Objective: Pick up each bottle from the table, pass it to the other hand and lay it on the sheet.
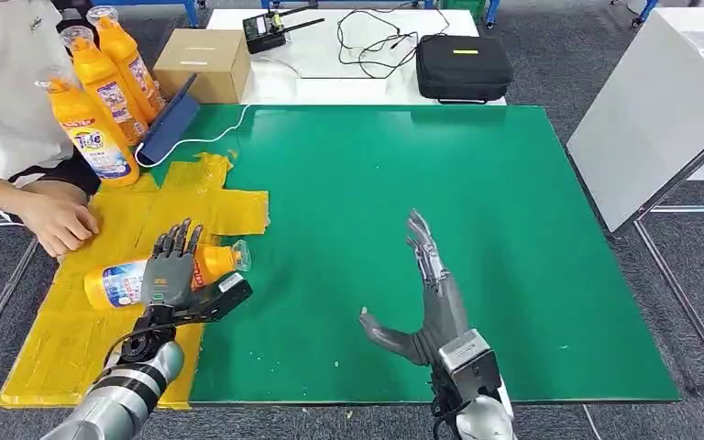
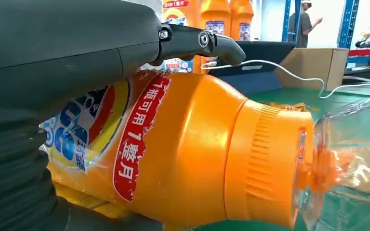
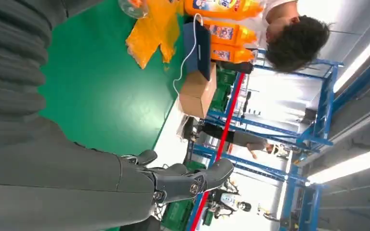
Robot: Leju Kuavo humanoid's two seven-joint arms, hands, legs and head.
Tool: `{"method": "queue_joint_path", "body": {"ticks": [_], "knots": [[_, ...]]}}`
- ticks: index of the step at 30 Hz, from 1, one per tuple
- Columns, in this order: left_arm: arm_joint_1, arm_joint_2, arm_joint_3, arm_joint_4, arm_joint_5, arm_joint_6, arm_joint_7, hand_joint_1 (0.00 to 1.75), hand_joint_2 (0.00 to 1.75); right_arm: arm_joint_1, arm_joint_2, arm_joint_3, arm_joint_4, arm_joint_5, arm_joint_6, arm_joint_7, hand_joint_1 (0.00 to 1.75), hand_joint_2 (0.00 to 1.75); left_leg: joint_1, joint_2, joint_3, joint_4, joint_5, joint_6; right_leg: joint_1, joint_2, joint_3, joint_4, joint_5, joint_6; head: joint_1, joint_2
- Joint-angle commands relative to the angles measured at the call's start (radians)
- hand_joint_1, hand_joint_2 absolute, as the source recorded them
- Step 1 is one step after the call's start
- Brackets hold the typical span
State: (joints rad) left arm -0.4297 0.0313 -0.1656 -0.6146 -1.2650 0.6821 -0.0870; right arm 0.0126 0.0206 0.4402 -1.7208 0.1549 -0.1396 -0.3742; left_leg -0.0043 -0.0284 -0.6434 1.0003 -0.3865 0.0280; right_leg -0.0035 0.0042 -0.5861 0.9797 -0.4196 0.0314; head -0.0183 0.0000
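Your orange plastic detergent bottle point(image 1: 124, 278) lies on its side on the yellow sheet point(image 1: 55, 348), near left on the green table point(image 1: 376, 183); your left hand point(image 1: 169, 271) rests over it. Your right hand point(image 1: 422, 302) hovers flat, fingers spread, holding nothing.

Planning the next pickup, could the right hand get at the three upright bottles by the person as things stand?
Probably not. The right hand is open mid-table, while the upright bottles stand at the far left corner, beyond the left hand resting over the lying bottle.
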Motion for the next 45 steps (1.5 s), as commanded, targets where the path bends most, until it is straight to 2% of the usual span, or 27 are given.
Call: {"method": "queue_joint_path", "body": {"ticks": [1, 4, 6, 8, 9, 11, 15, 16, 19, 20, 22, 23, 24, 25, 26, 28, 29, 32, 34, 38, 40, 41, 45], "knots": [[0.021, -0.028, 0.05, 0.039, 0.068, -0.023, -0.045, 0.0, 1.75, 0.004, -0.001, -0.041, 0.044, 0.0, -0.008, 0.006, 0.0, 1.75, 0.0, 0.003, 0.004, -0.001, -0.001, -0.001, 0.001, 0.001, 0.004, -0.002, -0.001, 0.0, 0.0, 0.0], [0.057, -0.034, 0.054, -0.047, 0.108, 0.016, -0.079, 0.0, 1.75, 0.018, 0.003, -0.051, 0.044, -0.001, -0.007, 0.008, 0.0, 1.75, 0.0, 0.002, 0.003, -0.001, -0.001, -0.001, 0.0, 0.001, 0.003, -0.001, -0.001, 0.0, 0.0, 0.0], [0.121, -0.041, 0.092, -0.21, 0.061, 0.016, -0.091, 0.0, 1.75, 0.026, 0.001, -0.054, 0.047, 0.0, -0.009, 0.009, 0.0, 1.75, 0.0, 0.004, 0.004, -0.001, -0.002, -0.001, 0.001, 0.002, 0.004, -0.002, -0.001, 0.0, 0.0, 0.0], [0.207, -0.083, 0.193, -0.438, -0.06, 0.016, -0.148, 0.0, 1.75, 0.032, -0.006, -0.054, 0.053, 0.001, -0.013, 0.008, 0.0, 1.75, 0.001, 0.005, 0.004, 0.0, -0.003, -0.001, 0.001, 0.002, 0.004, -0.002, -0.001, 0.0, 0.0, 0.0], [0.233, -0.111, 0.23, -0.505, -0.02, 0.016, -0.218, 0.0, 1.75, 0.038, -0.008, -0.055, 0.05, 0.001, -0.015, 0.006, 0.0, 1.75, 0.001, 0.005, 0.003, 0.0, -0.003, -0.001, 0.001, 0.002, 0.004, -0.001, -0.001, 0.0, 0.0, 0.0], [0.252, -0.141, 0.269, -0.579, -0.014, 0.016, -0.279, 0.0, 1.75, 0.044, -0.01, -0.057, 0.044, 0.002, -0.017, 0.0, 0.0, 1.75, 0.001, 0.002, -0.001, 0.001, -0.001, -0.001, 0.001, 0.0, -0.001, -0.001, 0.0, 0.0, 0.0, 0.0], [0.252, -0.141, 0.269, -0.579, -0.014, 0.016, -0.279, 0.0, 1.75, 0.044, -0.01, -0.057, 0.044, 0.002, -0.017, 0.0, 0.0, 1.75, 0.001, 0.003, -0.002, 0.002, -0.003, -0.001, 0.001, 0.0, -0.001, -0.001, -0.002, 0.0, 0.0, 0.0], [0.261, -0.159, 0.287, -0.614, -0.021, 0.016, -0.303, 0.0, 1.75, 0.048, -0.012, -0.057, 0.036, 0.002, -0.018, 0.0, 0.0, 1.75, 0.001, 0.004, -0.002, 0.001, -0.002, -0.001, 0.001, 0.002, -0.002, -0.001, -0.001, 0.0, 0.0, 0.0], [0.301, -0.286, 0.436, -0.858, -0.059, 0.016, -0.547, 0.0, 1.75, 0.065, -0.022, -0.061, 0.022, 0.004, -0.03, -0.006, 0.0, 1.75, 0.001, 0.004, -0.004, 0.002, -0.003, -0.001, 0.001, 0.001, -0.003, 0.0, -0.001, 0.0, 0.0, 0.0], [0.315, -0.31, 0.443, -0.924, -0.046, 0.016, -0.605, 0.0, 1.75, 0.075, -0.027, -0.064, 0.015, 0.005, -0.034, -0.01, 0.0, 1.75, 0.002, 0.002, -0.006, 0.003, -0.002, -0.001, 0.002, 0.0, -0.006, 0.0, 0.0, 0.0, 0.0, 0.0], [0.346, -0.313, 0.385, -0.983, 0.019, 0.016, -0.611, 0.0, 1.75, 0.104, -0.026, -0.079, -0.009, 0.012, -0.046, -0.015, 0.0, 1.75, 0.001, 0.001, -0.005, 0.003, -0.002, -0.001, 0.001, -0.002, -0.004, 0.0, -0.002, 0.001, 0.0, 0.0], [0.359, -0.306, 0.354, -0.998, 0.048, 0.016, -0.603, 0.0, 1.75, 0.113, -0.025, -0.084, -0.014, 0.016, -0.048, -0.015, 0.0, 1.75, 0.001, 0.0, -0.004, 0.002, -0.002, -0.001, 0.001, -0.001, -0.004, -0.001, -0.001, 0.001, 0.0, 0.0], [0.377, -0.272, 0.293, -1.006, 0.077, 0.016, -0.555, 0.0, 1.75, 0.123, -0.023, -0.088, -0.022, 0.021, -0.051, -0.015, 0.0, 1.75, 0.001, 0.001, -0.003, 0.003, -0.003, -0.001, 0.001, -0.001, -0.002, 0.0, -0.003, 0.001, 0.0, 0.0], [0.407, -0.172, 0.136, -1.022, 0.207, 0.016, -0.451, 0.0, 1.75, 0.136, -0.018, -0.096, -0.033, 0.031, -0.057, -0.014, 0.0, 1.75, 0.001, 0.003, -0.003, 0.002, -0.003, -0.001, 0.001, 0.001, -0.002, 0.0, -0.002, 0.001, 0.0, 0.0], [0.423, -0.108, 0.045, -1.058, 0.269, 0.016, -0.379, 0.0, 1.75, 0.145, -0.015, -0.1, -0.04, 0.04, -0.061, -0.011, 0.0, 1.75, 0.0, 0.004, -0.004, 0.001, -0.003, -0.001, 0.0, 0.001, -0.004, 0.0, -0.001, 0.0, 0.0, 0.0], [0.455, -0.037, -0.073, -1.121, 0.368, -0.018, -0.293, 0.0, 1.75, 0.161, -0.013, -0.107, -0.051, 0.054, -0.069, -0.005, 0.0, 1.75, 0.0, 0.002, -0.004, 0.001, -0.003, -0.002, 0.001, -0.001, -0.003, 0.0, -0.002, 0.0, 0.0, 0.0], [0.468, -0.017, -0.105, -1.145, 0.46, -0.059, -0.288, 0.0, 1.75, 0.167, -0.014, -0.11, -0.055, 0.059, -0.07, -0.002, 0.0, 1.75, 0.0, 0.002, -0.004, 0.001, -0.003, -0.002, 0.001, -0.001, -0.005, 0.0, -0.001, 0.0, 0.0, 0.0], [0.521, -0.001, -0.15, -1.171, 0.7, -0.24, -0.304, 0.0, 1.75, 0.195, -0.024, -0.117, -0.068, 0.078, -0.078, 0.005, 0.0, 1.75, 0.0, 0.0, -0.005, 0.0, -0.002, -0.001, 0.0, -0.001, -0.005, -0.001, -0.001, 0.0, 0.0, 0.0], [0.53, -0.007, -0.151, -1.163, 0.7, -0.237, -0.313, 0.0, 1.75, 0.203, -0.028, -0.12, -0.072, 0.08, -0.08, 0.005, 0.0, 1.75, 0.001, 0.001, -0.001, 0.001, -0.004, -0.002, 0.001, -0.001, -0.001, -0.001, -0.004, -0.002, 0.0, 0.0], [0.525, -0.004, -0.152, -1.155, 0.725, -0.263, -0.316, 0.0, 1.75, 0.202, -0.027, -0.121, -0.07, 0.082, -0.08, 0.006, 0.0, 1.75, 0.001, 0.002, -0.004, 0.0, -0.003, -0.002, 0.001, 0.0, -0.004, -0.001, -0.003, -0.002, 0.0, 0.0], [0.557, 0.013, -0.167, -1.148, 0.903, -0.489, -0.278, 0.0, 1.75, 0.222, -0.038, -0.126, -0.074, 0.093, -0.082, 0.018, 0.0, 1.75, 0.001, 0.002, -0.001, 0.001, -0.005, -0.003, 0.001, 0.0, -0.001, -0.001, -0.004, -0.002, 0.0, 0.0], [0.578, 0.021, -0.175, -1.137, 0.953, -0.549, -0.275, 0.0, 1.75, 0.238, -0.043, -0.131, -0.076, 0.097, -0.086, 0.019, 0.0, 1.75, 0.0, 0.002, -0.003, -0.001, -0.003, -0.002, 0.0, 0.0, -0.003, -0.002, -0.003, -0.002, 0.0, 0.0], [0.654, 0.032, -0.182, -1.099, 1.083, -0.612, -0.262, 0.0, 1.75, 0.299, -0.046, -0.151, -0.091, 0.078, -0.102, 0.029, 0.0, 1.75, 0.0, 0.002, -0.002, -0.001, -0.004, -0.002, 0.0, 0.0, -0.002, -0.002, -0.003, -0.002, 0.0, 0.0]]}}
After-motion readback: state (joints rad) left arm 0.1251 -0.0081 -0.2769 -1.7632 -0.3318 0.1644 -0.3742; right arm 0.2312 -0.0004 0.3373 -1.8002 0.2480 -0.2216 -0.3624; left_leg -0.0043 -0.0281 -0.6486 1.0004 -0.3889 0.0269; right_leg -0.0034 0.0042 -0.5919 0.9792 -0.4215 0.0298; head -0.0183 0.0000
